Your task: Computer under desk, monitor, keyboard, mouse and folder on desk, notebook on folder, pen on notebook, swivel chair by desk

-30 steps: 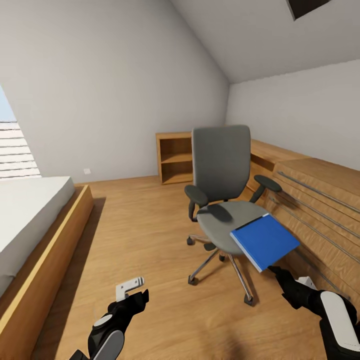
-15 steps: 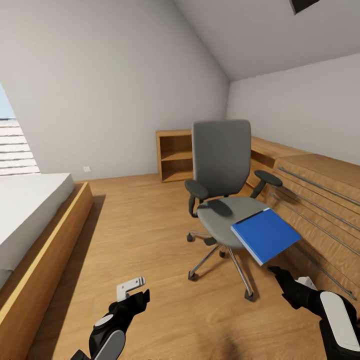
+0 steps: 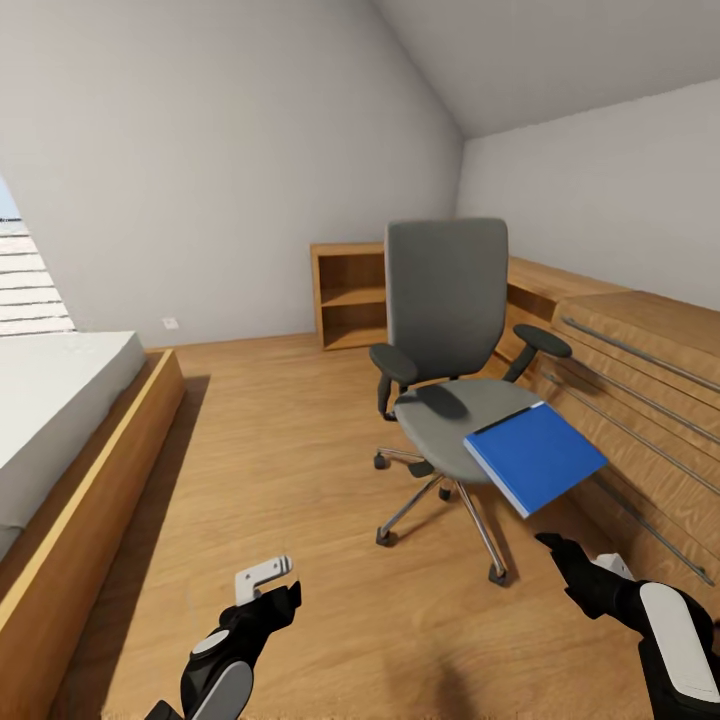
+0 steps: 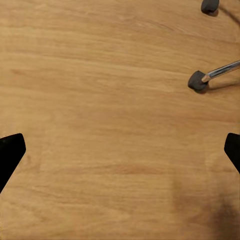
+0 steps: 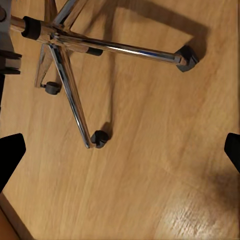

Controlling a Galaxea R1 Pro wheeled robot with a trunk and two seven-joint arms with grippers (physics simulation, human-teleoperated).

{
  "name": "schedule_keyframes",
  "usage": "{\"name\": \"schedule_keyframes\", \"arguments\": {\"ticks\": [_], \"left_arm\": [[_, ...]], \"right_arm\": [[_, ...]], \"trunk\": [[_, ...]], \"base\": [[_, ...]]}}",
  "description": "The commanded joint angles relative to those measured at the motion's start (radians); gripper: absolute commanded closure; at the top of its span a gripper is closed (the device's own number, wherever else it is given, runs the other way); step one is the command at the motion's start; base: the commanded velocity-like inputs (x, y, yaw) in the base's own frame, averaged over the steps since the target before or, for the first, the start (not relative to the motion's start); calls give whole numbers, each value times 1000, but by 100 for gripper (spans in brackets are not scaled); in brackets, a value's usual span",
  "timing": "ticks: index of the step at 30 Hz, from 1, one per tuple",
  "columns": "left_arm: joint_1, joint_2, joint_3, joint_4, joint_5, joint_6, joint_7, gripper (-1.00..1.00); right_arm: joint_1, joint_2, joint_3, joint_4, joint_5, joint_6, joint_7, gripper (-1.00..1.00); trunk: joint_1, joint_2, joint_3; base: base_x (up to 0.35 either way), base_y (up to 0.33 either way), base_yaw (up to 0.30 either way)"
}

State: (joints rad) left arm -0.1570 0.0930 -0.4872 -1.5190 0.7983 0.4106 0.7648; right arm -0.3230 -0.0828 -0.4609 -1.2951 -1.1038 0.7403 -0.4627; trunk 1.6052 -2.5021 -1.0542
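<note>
Where seat ends, folder point(image 3: 535, 457) overhanging (underside hidden)

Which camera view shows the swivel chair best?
The head view: the whole chair shows, with the folder on its seat. The right wrist view shows its chrome base; the left wrist view shows two casters.

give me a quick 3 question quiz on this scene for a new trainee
1. True or false: the folder lies flat in the middle of the swivel chair seat.
2. What colour is the folder? A red, B blue, C green.
3. Which end effector is nearer the folder in the head view?

Key: 1 false, it overhangs the seat's front edge, tilted. 2 B. 3 the right end effector; both are open, fingertips wide apart in the wrist views.
</note>
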Motion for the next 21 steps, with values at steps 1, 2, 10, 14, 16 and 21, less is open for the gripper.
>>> {"name": "schedule_keyframes", "arguments": {"ticks": [1,2,10,14,16,21], "left_arm": [[-1,1,-2,-1,5,2,8,-100],[-1,1,-2,-1,5,2,8,-100],[-1,1,-2,-1,5,2,7,-100],[-1,1,-2,-1,5,2,7,-100],[-1,1,-2,-1,5,2,7,-100],[-1,1,-2,0,5,2,7,-100]], "right_arm": [[-1,0,-1,-1,-10,2,-10,-100],[-1,0,-1,-1,-10,2,-10,-100],[-1,0,-1,-1,-10,2,-10,-100],[-1,0,-1,-1,-10,2,-10,-100],[-1,0,-1,-1,-10,2,-10,-100],[-1,0,-1,-1,-9,2,-9,-100]], "trunk": [[0,-1,-5],[1,-1,-9],[4,-3,-40],[6,-4,-55],[7,-4,-63],[9,-5,-82]], "base": [[0,0,0],[0,0,0],[0,0,0],[0,0,0],[0,0,0],[0,0,0]]}}
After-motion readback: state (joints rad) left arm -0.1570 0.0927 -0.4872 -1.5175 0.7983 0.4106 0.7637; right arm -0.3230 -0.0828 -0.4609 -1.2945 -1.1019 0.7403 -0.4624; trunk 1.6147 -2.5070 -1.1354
